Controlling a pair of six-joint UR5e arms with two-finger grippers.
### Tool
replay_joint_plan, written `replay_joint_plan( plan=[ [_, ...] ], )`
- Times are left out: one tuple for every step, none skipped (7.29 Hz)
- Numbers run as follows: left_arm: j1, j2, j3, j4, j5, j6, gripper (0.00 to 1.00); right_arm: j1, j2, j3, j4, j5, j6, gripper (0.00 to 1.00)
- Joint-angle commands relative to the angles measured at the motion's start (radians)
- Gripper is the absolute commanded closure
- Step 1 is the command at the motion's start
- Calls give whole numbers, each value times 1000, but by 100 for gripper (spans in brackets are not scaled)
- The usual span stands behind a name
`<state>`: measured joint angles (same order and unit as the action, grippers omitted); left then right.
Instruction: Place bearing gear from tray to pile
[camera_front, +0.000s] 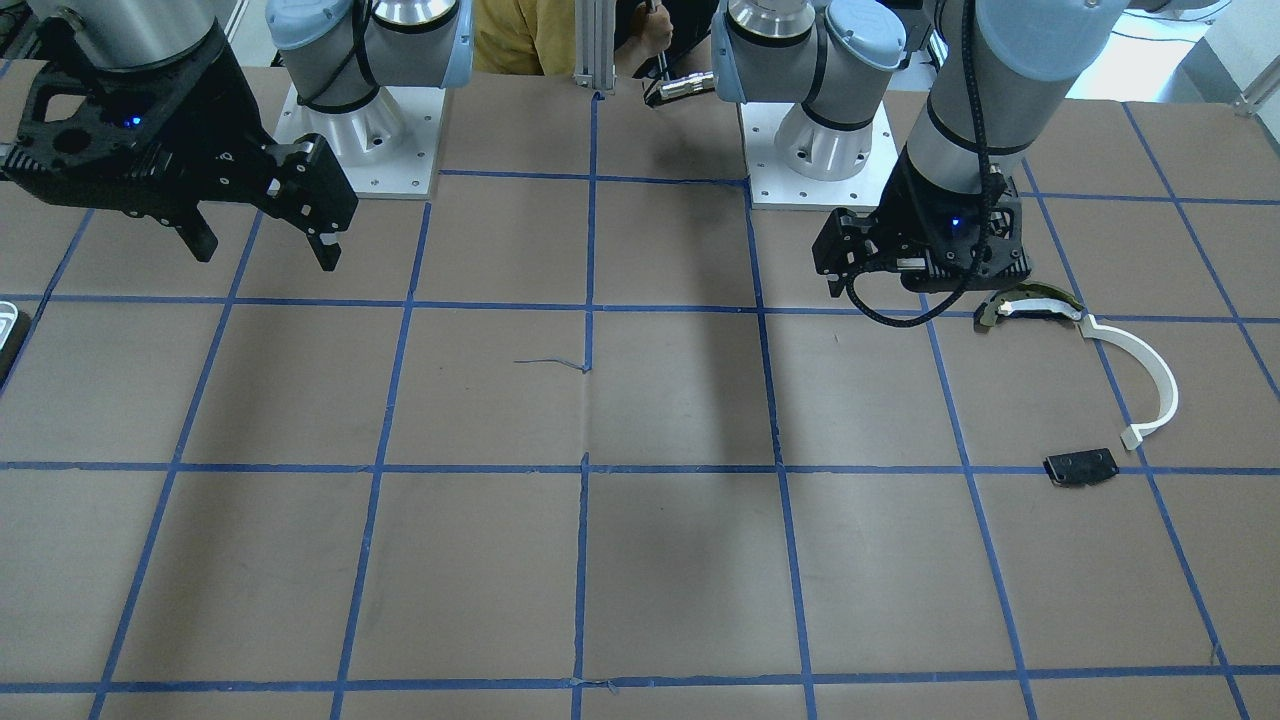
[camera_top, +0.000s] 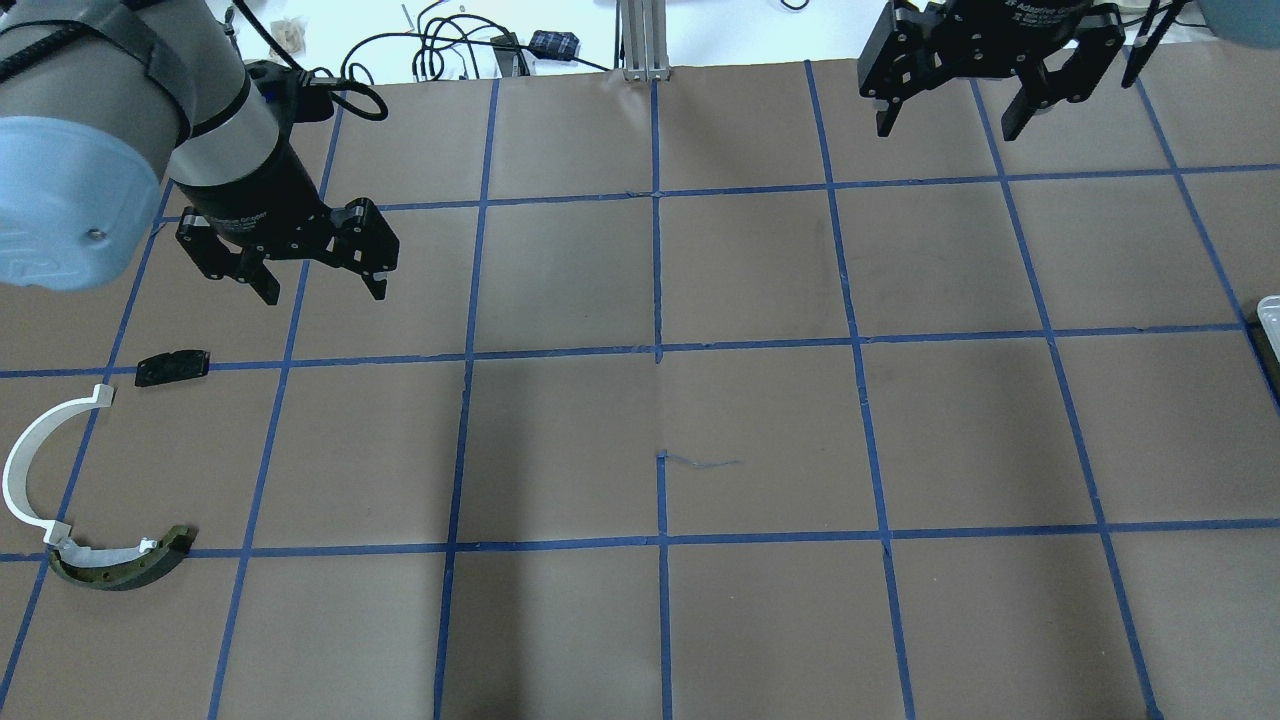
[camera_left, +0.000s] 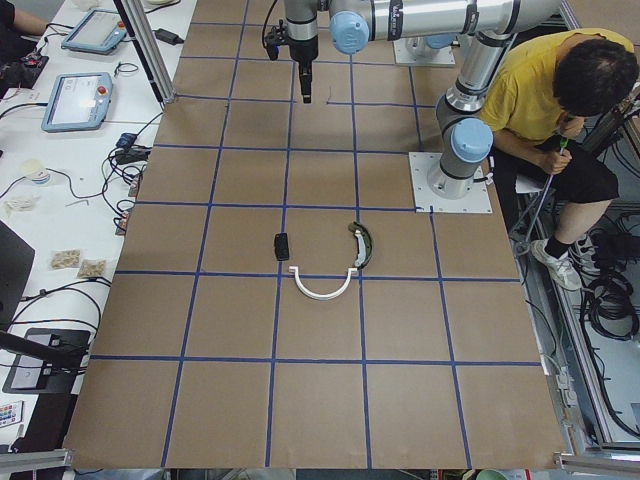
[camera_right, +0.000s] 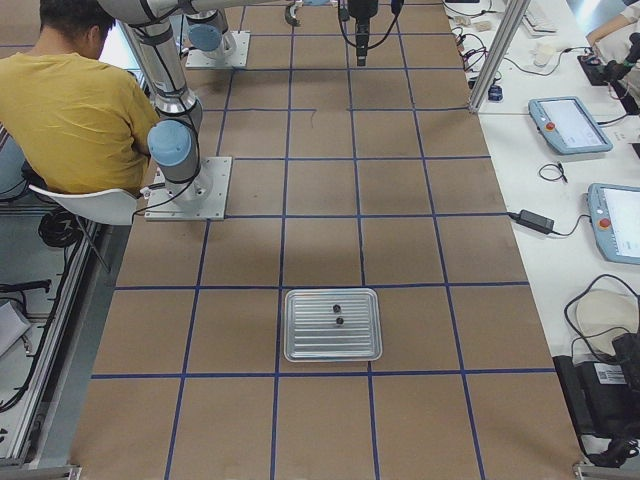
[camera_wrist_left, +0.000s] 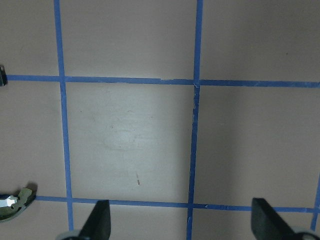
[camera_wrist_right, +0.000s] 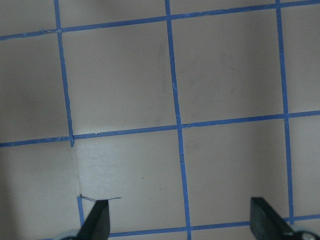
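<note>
The silver tray (camera_right: 300, 345) lies far from both grippers, with two small dark parts (camera_right: 338, 315) in it; only its corner (camera_top: 1270, 312) shows in the overhead view. The pile lies at the robot's left: a white arc strip (camera_top: 25, 465), an olive-and-black curved piece (camera_top: 125, 568) and a flat black plate (camera_top: 172, 367). My left gripper (camera_top: 322, 288) hangs open and empty above the table, nearer me than the black plate. My right gripper (camera_top: 950, 120) is open and empty, high over the near right squares. Both wrist views show only bare paper between the fingertips (camera_wrist_left: 100, 220).
Brown paper with a blue tape grid (camera_top: 660, 345) covers the table. The two arm bases (camera_front: 350, 140) stand at the robot's edge. A person in a yellow shirt (camera_right: 70, 110) sits behind them. Tablets and cables (camera_right: 570, 125) lie on the side bench.
</note>
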<state>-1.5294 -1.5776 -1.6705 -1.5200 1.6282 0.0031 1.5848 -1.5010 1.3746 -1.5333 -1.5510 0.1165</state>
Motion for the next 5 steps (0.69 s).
replay_joint_plan(
  plan=[
    [0, 1, 0, 0, 2, 0, 0, -11, -1, 41, -57, -9, 2, 0],
    [0, 1, 0, 1, 2, 0, 0, -26, -4, 40, -83, -20, -85, 0],
    [0, 1, 0, 1, 2, 0, 0, -69, -2, 43, -82, -17, -280, 0],
    [0, 1, 0, 1, 2, 0, 0, -148, 1, 43, -90, -2, -410, 0],
    [0, -1, 0, 1, 2, 0, 0, -239, -5, 43, -76, -6, -531, 0]
  ],
)
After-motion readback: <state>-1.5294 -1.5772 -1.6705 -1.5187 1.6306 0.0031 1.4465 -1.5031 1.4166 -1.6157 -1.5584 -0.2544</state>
